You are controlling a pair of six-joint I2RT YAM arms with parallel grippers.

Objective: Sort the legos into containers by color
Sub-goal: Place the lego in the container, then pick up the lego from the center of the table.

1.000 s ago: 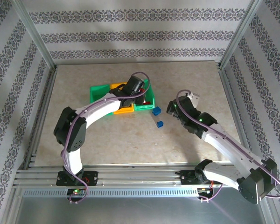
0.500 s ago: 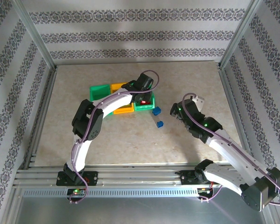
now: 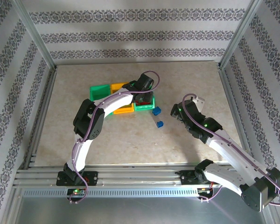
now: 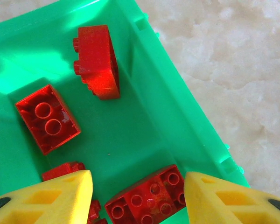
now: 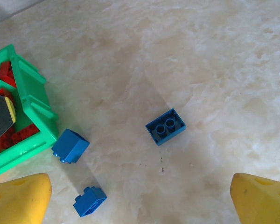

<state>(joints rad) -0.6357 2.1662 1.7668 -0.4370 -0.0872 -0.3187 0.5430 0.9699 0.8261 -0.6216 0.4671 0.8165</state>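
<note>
Overhead, the left gripper point(image 3: 142, 96) is hanging over the green bin point(image 3: 144, 107) directly beneath it, while the right gripper point(image 3: 175, 112) is facing two blue legos point(image 3: 160, 124) just beyond its tips. From the left wrist, the fingers point(image 4: 51, 196) are standing apart, with a red brick point(image 4: 147, 198) lying loose between them. Lifting straight up is probably the cleanest way of clearing the wall. From the right wrist, wide-parted fingers point(image 5: 18, 198) are framing a studs-down blue brick point(image 5: 165, 126) ahead, so centring over it before closing is looking wise. No legible writing is showing.

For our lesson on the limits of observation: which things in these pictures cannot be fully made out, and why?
- Top view: the orange bin and its contents, covered by the left arm.
- Left wrist view: red bricks at the bottom, cut by the edge and the yellow fingers.
- Right wrist view: the green bin, cut by the left edge.
</note>
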